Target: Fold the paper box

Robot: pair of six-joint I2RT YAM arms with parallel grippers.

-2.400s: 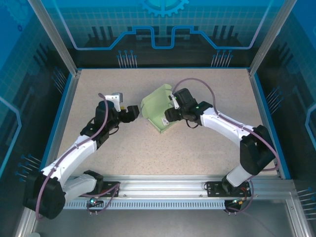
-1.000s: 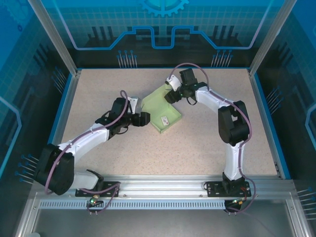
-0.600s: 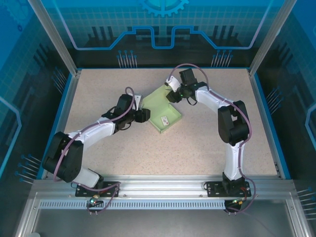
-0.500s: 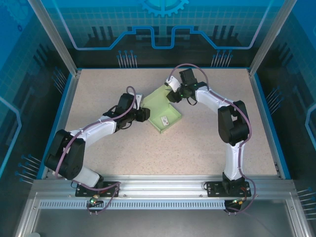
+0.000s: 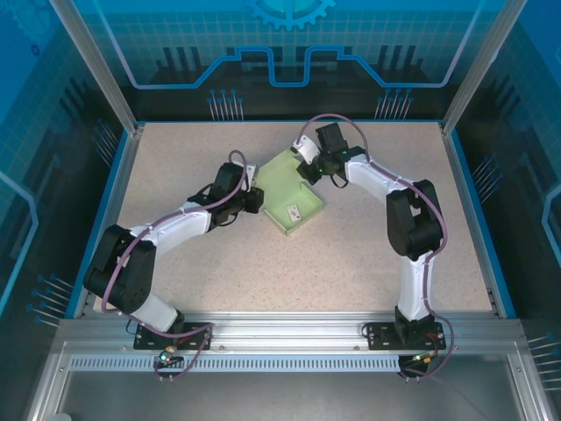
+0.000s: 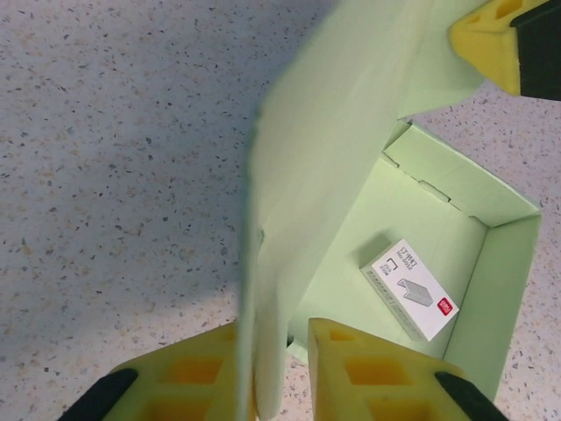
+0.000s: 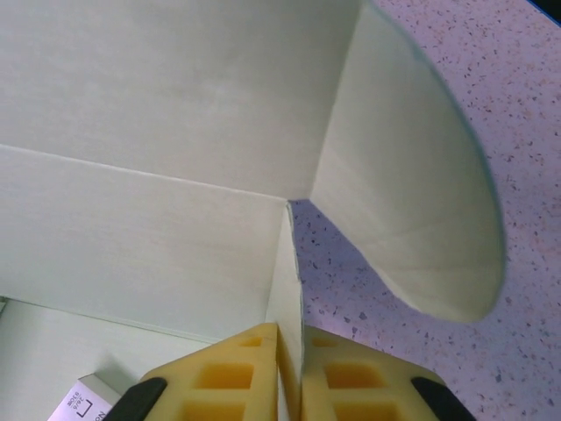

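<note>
Right wrist: paper box (image 7: 158, 123) within pincer (image 7: 289, 349)

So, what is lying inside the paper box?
A small white printed carton lies flat on the floor of the paper box. The raised flap covers part of that floor, so anything there cannot be seen.

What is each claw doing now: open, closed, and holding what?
Left claw: still slightly open, closing on an upright wall of the paper box.
Right claw: closed on another wall edge of the paper box.
</note>
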